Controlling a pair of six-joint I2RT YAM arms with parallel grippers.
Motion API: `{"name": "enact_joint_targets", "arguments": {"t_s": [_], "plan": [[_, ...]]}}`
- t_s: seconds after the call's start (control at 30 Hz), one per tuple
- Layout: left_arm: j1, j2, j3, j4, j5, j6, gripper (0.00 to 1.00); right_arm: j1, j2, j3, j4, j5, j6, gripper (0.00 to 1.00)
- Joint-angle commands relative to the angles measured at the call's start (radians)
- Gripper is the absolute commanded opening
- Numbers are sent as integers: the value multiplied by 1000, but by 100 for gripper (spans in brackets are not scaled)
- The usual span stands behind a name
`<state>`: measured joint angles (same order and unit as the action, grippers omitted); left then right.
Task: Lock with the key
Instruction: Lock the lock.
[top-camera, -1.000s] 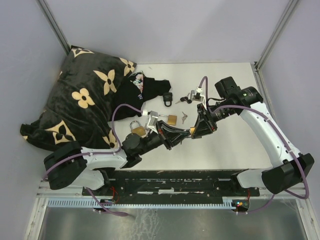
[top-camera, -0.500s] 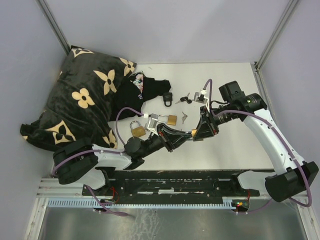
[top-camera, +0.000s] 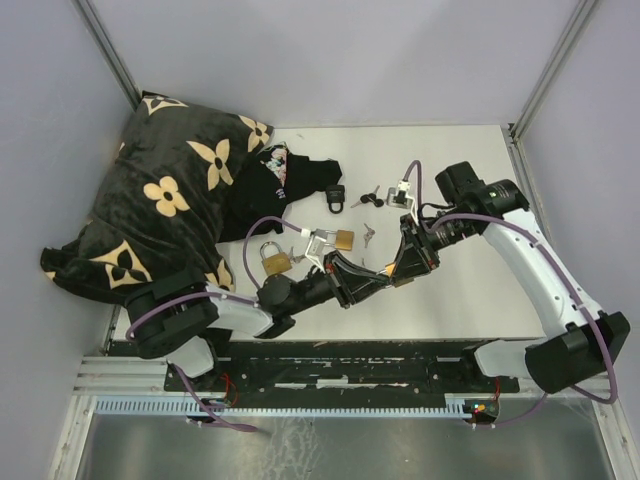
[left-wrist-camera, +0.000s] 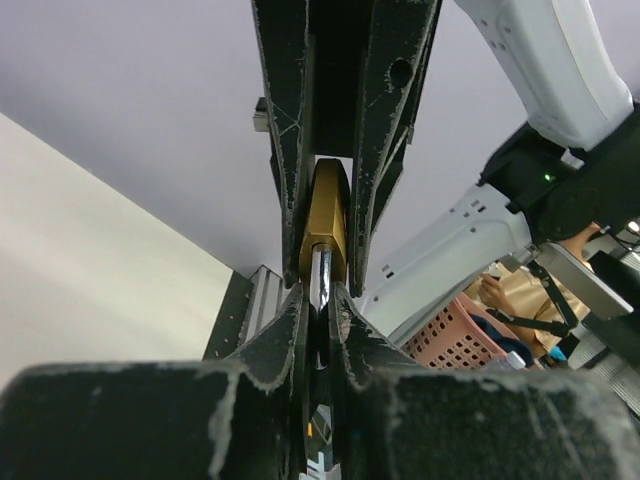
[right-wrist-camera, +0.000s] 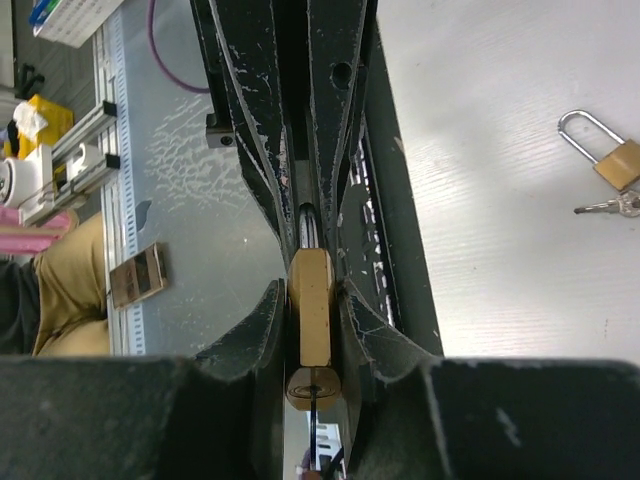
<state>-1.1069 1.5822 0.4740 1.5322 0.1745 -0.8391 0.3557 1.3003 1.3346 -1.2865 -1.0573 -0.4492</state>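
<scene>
A brass padlock (right-wrist-camera: 310, 300) hangs above the table between both grippers, which meet nose to nose. My right gripper (right-wrist-camera: 312, 330) is shut on its brass body (left-wrist-camera: 325, 225). A thin dark key (right-wrist-camera: 316, 420) sits edge-on in the keyhole on the end facing the right wrist camera. My left gripper (left-wrist-camera: 320, 300) is shut on the padlock's silver shackle (left-wrist-camera: 320, 285). In the top view the two grippers join near the table's middle, left gripper (top-camera: 372, 276) against right gripper (top-camera: 398, 266), and they hide nearly all of the lock.
Two brass padlocks (top-camera: 275, 260) (top-camera: 340, 240), a black padlock (top-camera: 335, 196) and loose keys (top-camera: 368, 235) lie on the table behind the grippers. A black and tan blanket (top-camera: 170, 200) fills the left side. A brass padlock with keys (right-wrist-camera: 605, 160) also shows in the right wrist view.
The joined grippers have drifted slightly right and toward the near edge. The left arm's shoulder and elbow have swung right. Both grips hold unchanged.
</scene>
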Motion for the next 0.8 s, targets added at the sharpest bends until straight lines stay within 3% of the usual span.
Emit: {"name": "enact_joint_targets", "arguments": {"t_s": [0.0, 0.13, 0.33, 0.57, 0.77], "plan": [[-50, -102, 79, 50, 248, -51, 3, 51, 98, 109, 31, -157, -265, 2], [7, -178, 13, 17, 257, -66, 3, 25, 130, 159, -78, -155, -322, 3], [56, -220, 2, 6, 266, -110, 3, 16, 105, 164, -34, -143, -211, 4], [126, -289, -3, -136, 298, -119, 3, 5, 93, 161, -124, -149, -311, 3], [126, -331, 42, -244, 239, -101, 18, 3, 31, 101, 19, -185, -196, 2]]}}
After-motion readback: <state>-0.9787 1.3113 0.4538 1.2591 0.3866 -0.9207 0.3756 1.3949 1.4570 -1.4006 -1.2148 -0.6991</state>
